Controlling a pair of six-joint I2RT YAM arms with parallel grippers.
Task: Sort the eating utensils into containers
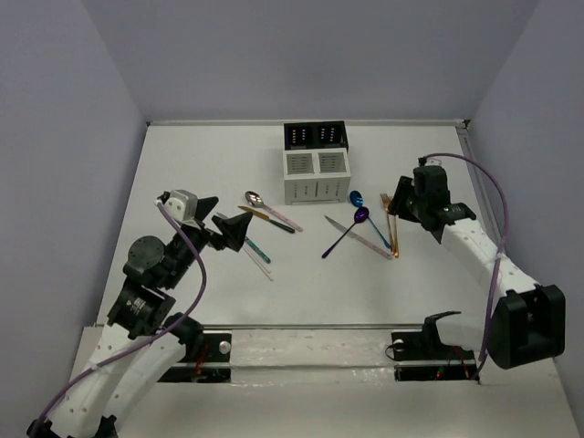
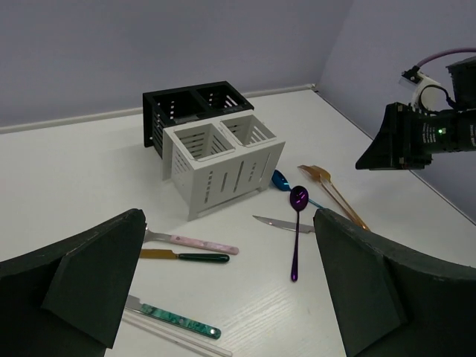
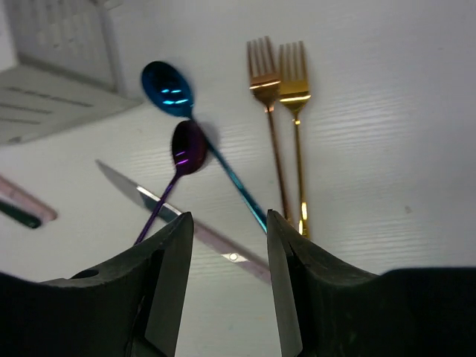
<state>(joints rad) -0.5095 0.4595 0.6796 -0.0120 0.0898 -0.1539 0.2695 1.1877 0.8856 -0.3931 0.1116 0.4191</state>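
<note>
While both of my grippers hang over the white table (image 1: 182, 155), I count nine slim utensils on it, all outside the containers.

- **Spoons, three:** a blue spoon with a teal handle (image 3: 167, 88), a purple metallic spoon (image 3: 190, 145) and a silver spoon with a pink handle (image 2: 190, 242).
- **Knives, two:** a silver-bladed knife (image 3: 134, 188) with a pink handle and a gold-bladed knife with a dark green handle (image 2: 186, 256).
- **Forks, two:** a rose-gold fork (image 3: 264, 74) and a yellow-gold fork (image 3: 295, 74), parallel and just beside each other.
- **Unsorted by kind, two:** a mottled teal-handled piece (image 2: 175, 318), its end hidden behind my finger, and a pale thin stick-like piece (image 2: 171, 336).

One boxy caddy (image 2: 223, 178) stands toward the back middle. It has four square compartments, two white and slotted in front and two black with dotted holes behind.

The purple spoon crosses the silver-bladed knife. Bare table runs from the caddy to the left wall, and along the near side by my bases.

My left gripper (image 1: 219, 221) has its fingers spread wide on nothing, low beside the pink, green and teal pieces. My right gripper (image 3: 225, 223) has its fingers apart, gripping nothing, above that crossing and just beside the forks.
</note>
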